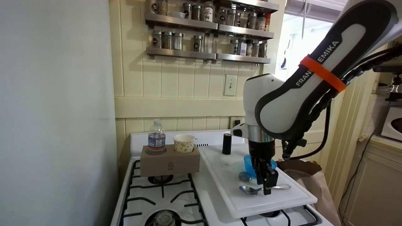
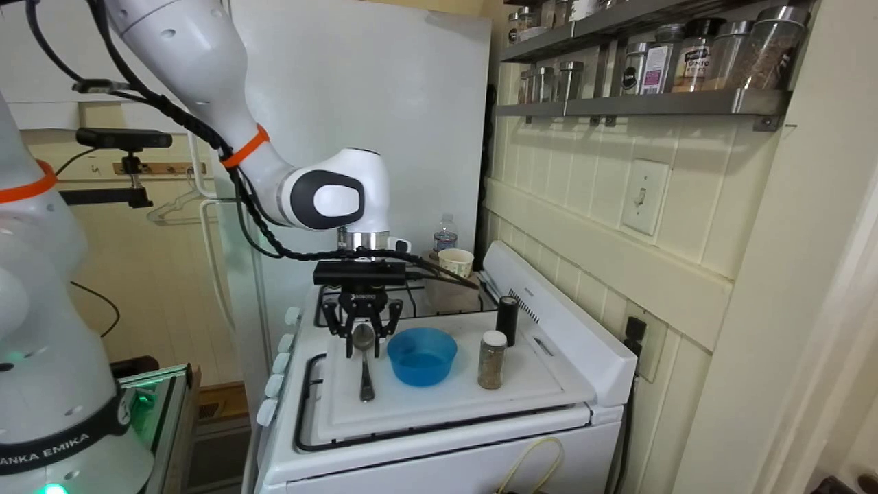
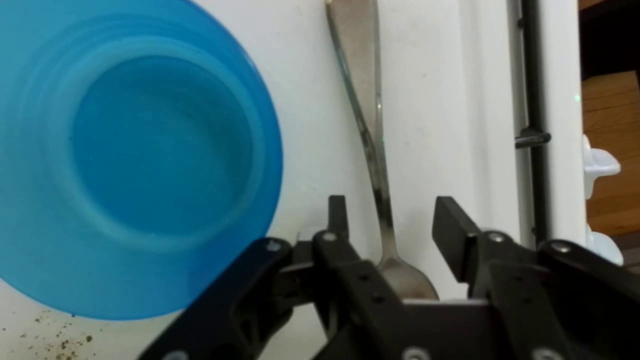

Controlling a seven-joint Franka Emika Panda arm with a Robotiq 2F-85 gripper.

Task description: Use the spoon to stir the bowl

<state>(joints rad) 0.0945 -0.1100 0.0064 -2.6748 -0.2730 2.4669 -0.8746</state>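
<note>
Slim silvery metal spoon [image 3: 375, 150] lies handle toward wrist-view top, neck between well-parted fingers of the empty black gripper [image 3: 390, 210].

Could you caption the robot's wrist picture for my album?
Open jaws flank a metal spoon lying beside a blue bowl on a white board.

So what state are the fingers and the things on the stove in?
Fingers: open, gripping nothing
Spoon: lying on the white board, ungripped
Blue bowl: upright, uncovered, contents unclear
Jar: upright, lid on
Black cylinder: upright
Bottle: upright, set into the box
Patterned cup: upright, uncovered
Specks: scattered
</note>
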